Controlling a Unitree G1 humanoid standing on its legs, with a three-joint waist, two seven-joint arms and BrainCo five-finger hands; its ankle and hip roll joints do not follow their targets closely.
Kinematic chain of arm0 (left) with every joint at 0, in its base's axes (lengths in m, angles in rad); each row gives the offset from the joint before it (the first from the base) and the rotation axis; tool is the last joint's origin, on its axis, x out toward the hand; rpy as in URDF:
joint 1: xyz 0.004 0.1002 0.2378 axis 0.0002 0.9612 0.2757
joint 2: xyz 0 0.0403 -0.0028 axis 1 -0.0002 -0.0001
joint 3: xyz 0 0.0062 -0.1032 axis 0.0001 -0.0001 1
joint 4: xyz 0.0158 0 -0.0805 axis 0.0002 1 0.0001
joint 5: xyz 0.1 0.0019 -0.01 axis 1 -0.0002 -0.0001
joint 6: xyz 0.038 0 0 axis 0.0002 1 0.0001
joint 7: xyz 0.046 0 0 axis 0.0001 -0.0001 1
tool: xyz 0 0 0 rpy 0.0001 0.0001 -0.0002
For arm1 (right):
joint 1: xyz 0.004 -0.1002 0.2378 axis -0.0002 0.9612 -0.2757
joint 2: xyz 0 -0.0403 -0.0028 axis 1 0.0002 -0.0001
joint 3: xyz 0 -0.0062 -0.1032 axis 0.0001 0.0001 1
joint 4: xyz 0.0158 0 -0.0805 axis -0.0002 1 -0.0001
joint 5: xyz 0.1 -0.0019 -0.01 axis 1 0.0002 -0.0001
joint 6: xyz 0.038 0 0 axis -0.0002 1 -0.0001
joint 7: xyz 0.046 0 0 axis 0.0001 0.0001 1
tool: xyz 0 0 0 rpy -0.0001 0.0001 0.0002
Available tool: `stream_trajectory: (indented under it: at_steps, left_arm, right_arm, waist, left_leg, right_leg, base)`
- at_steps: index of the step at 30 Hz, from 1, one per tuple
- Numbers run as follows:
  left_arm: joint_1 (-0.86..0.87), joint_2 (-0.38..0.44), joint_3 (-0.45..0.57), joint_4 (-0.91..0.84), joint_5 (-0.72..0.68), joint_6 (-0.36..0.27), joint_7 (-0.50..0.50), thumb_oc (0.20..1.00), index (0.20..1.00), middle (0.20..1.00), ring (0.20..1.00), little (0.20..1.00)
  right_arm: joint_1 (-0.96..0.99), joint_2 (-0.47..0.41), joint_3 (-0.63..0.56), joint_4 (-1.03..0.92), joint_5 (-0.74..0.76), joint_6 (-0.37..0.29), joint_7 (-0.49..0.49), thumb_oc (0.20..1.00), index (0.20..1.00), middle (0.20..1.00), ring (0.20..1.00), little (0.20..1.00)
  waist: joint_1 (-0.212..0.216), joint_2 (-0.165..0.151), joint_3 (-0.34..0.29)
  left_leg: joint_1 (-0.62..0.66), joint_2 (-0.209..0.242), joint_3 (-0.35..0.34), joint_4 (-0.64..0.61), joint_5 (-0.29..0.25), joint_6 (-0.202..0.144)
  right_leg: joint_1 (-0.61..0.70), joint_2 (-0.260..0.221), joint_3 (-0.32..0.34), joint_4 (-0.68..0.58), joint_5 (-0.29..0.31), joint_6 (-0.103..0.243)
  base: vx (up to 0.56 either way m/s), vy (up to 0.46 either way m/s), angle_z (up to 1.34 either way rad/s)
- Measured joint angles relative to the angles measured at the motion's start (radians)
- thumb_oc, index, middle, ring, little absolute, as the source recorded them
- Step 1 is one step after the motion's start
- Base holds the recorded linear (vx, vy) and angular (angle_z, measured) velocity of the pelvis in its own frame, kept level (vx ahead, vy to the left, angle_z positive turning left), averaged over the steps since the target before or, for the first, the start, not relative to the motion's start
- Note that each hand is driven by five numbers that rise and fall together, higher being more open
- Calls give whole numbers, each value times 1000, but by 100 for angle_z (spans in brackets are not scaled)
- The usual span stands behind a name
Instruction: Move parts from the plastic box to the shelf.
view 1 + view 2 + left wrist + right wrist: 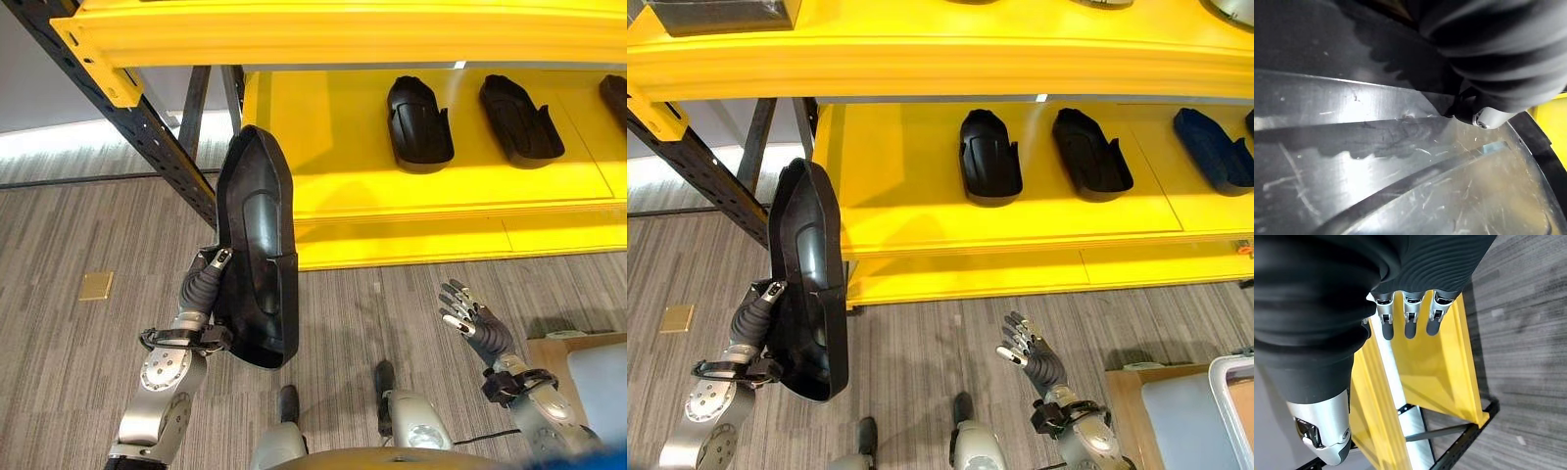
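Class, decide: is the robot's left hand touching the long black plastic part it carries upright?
Touching. In the left eye view the left hand is clasped against the long black plastic part, which it holds upright above the floor.

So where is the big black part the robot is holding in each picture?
Left eye view: the black part stands upright left of centre, held by the left hand.
Right eye view: the part stands at the left, on the same hand.
Left wrist view: its scratched inner surface is seen very close.
Right wrist view: not in it.
Shared landmark: the yellow shelf.
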Motion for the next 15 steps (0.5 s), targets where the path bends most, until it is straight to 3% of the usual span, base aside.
stream_trajectory:
  at_steps: [3,4,5,6,7,8,10,11,12,13,14,15]
  left_arm:
    - [27,-2,1,0,-2,0,-2,200,200,200,200,200]
    - [29,-2,6,0,-4,1,-5,200,200,200,200,200]
    - [31,1,16,-2,-6,-1,-9,200,200,200,200,200]
    - [34,5,23,-2,-7,-4,-8,200,200,200,200,200]
    - [22,0,19,1,-8,-3,-8,200,200,200,200,200]
    - [27,-9,17,5,-15,-2,-7,200,200,200,200,200]
    - [61,-11,19,10,-15,4,-7,200,200,200,200,200]
    - [61,-12,18,24,-14,4,-8,200,200,200,200,200]
    - [54,-12,18,36,-14,3,-7,200,200,200,200,200]
    - [32,-17,19,55,-14,4,-6,200,200,200,200,200]
    - [24,-31,20,71,-14,4,2,200,200,200,200,200]
    - [19,-30,15,71,-10,4,-2,200,200,200,200,200]
  right_arm:
    - [-1,-2,-1,1,0,0,1,1000,1000,1000,1000,1000]
    - [3,0,-2,9,0,0,5,1000,1000,1000,1000,1000]
    - [3,-8,-5,27,0,-4,9,1000,1000,1000,1000,1000]
    - [2,-21,-5,44,0,-3,11,1000,1000,1000,1000,1000]
    - [17,-35,-22,50,-1,-3,6,1000,1000,1000,1000,1000]
    - [32,-32,-41,56,-1,-2,-1,1000,1000,1000,1000,1000]
    - [41,-30,-53,34,-1,-12,-4,1000,1000,1000,1000,1000]
    - [27,-15,-67,42,-1,-13,-9,1000,1000,1000,1000,1000]
    - [11,-8,-71,48,-1,-14,-9,1000,1000,1000,1000,1000]
    - [-10,5,-87,57,-1,-17,-9,1000,1000,1000,1000,1000]
    - [-15,30,-95,57,-1,-22,-10,1000,1000,1000,1000,1000]
    - [-3,42,-96,56,-1,-23,-8,1000,1000,1000,1000,1000]
  waist:
    - [7,7,-1]
    - [24,-5,-2]
    - [50,-29,-3]
    - [66,-43,1]
    - [87,-61,14]
    - [107,-84,27]
    - [115,-90,33]
    - [113,-82,30]
    - [113,-76,33]
    - [115,-59,50]
    - [118,-38,55]
    - [112,-32,54]
  left_leg:
    - [-3,31,4,22,2,-2]
    - [-25,36,0,85,1,-2]
    - [-132,26,-35,287,0,-9]
    - [-241,24,-81,473,35,-53]
    - [-359,19,-116,650,127,-23]
    - [-408,28,-104,691,135,-13]
    - [-388,54,-82,492,116,-13]
    - [-340,76,-58,288,100,-20]
    - [-292,81,-61,102,105,-20]
    - [-258,92,-61,-4,108,-17]
    - [-219,96,-66,31,105,-7]
    - [-195,82,-67,59,107,-6]
  right_leg:
    - [-2,37,5,15,-15,-20]
    - [-1,48,12,10,-25,-31]
    - [-6,63,0,30,-37,-84]
    - [-10,72,-4,41,-50,-119]
    - [3,66,-23,25,-49,-133]
    - [17,62,-45,13,-44,-133]
    - [35,87,-40,-1,-49,-114]
    - [54,106,-36,-42,-38,-94]
    - [63,116,-32,-63,-30,-68]
    - [75,137,-21,-74,-19,-28]
    - [106,167,18,-76,-26,-14]
    - [120,166,16,-80,-50,18]
  base:
    - [0,-189,-12]
    - [-113,-288,-16]
    - [-96,-329,-4]
    - [-45,-164,11]
    - [49,-61,37]
    - [200,125,42]
    - [297,209,29]
    - [242,216,-2]
    - [248,237,-19]
    - [274,303,-75]
    - [244,309,-90]
    - [225,324,-79]
